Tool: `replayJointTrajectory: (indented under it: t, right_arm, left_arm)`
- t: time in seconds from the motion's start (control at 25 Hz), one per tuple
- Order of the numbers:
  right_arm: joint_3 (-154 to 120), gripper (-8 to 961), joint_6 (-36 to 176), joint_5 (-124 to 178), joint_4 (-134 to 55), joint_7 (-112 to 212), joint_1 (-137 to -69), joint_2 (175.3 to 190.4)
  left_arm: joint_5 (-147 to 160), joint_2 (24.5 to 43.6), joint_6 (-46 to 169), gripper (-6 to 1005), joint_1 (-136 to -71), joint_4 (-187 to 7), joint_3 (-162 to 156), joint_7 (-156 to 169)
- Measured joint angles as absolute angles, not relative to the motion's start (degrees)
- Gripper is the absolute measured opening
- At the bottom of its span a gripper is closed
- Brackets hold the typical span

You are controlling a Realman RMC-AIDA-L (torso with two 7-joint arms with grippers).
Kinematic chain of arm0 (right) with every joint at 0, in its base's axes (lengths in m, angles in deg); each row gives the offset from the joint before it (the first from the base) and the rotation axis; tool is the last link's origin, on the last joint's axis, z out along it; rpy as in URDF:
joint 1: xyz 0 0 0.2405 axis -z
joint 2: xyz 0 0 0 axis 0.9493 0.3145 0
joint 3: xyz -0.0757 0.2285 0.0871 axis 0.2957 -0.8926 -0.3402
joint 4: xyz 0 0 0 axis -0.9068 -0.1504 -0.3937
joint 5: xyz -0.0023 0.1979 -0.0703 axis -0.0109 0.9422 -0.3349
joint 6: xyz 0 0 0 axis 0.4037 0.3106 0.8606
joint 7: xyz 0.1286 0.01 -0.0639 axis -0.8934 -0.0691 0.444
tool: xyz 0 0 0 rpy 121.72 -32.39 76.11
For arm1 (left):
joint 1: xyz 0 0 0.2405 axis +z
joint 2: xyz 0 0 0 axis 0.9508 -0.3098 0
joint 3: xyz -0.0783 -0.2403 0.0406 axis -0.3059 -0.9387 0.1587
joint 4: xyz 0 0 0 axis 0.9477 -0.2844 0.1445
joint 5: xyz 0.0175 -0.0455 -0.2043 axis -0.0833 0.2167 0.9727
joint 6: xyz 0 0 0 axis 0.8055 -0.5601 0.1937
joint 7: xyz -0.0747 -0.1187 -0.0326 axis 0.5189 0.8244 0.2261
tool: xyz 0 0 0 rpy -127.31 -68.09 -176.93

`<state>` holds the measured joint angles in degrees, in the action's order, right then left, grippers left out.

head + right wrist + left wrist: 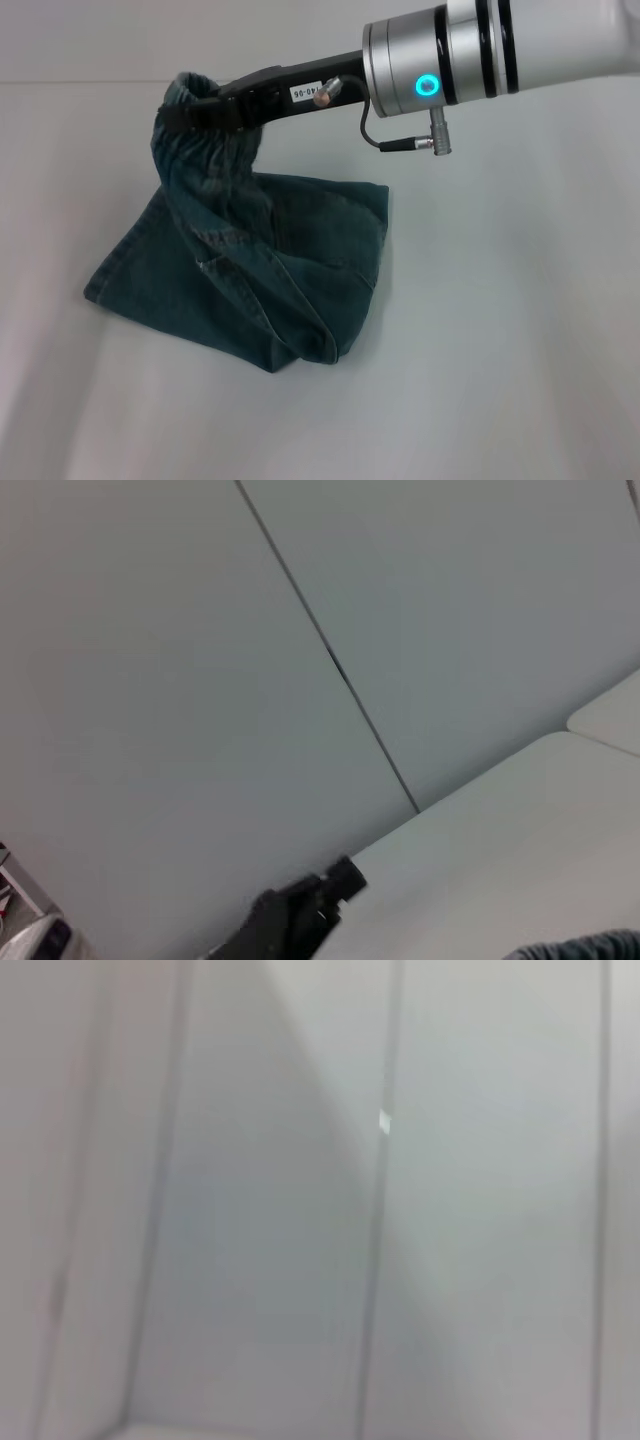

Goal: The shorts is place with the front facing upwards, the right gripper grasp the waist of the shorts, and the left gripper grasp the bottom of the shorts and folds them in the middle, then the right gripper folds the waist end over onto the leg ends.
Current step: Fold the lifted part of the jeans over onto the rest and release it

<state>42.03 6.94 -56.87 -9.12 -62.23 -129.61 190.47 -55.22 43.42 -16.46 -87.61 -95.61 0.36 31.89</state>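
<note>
The final fold is in hand: the right gripper (195,110) is clamped on the waist (205,150), lifted above the table (500,350), with the shorts (250,270) draping below it. Next, it seemingly carries the waist over onto the leg ends (180,325) below it. Open table surrounds it. The left gripper is out of sight.

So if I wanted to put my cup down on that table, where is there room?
Bare table lies right of the shorts and along the near edge in front of them. It is crowded far-centre, where the right gripper holds the waist lifted.
</note>
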Motion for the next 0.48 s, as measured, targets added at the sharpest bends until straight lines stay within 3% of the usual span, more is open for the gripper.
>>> replayJointTrajectory:
  t: [0.04, 0.28, 0.48]
  right_arm:
    - [42.5, 77, 7.1, -55.9, -9.1, -61.5, -129.4, 190.49]
    - [42.6, 325, 3.6, -47.2, -8.5, -54.0, -125.5, 190.23]
    - [42.7, 535, 3.3, -42.9, -9.2, -53.6, -123.6, 189.92]
  left_arm:
    - [-55.2, 43.39, -17.6, 129, -87.3, -95.9, -0.1, 33.1]
    - [-55.7, 43.31, -21.8, 155, -86.2, -98.5, 0.5, 43.4]
    - [-55.8, 43.32, -23.2, 342, -86.6, -98.8, 0.9, 44.1]
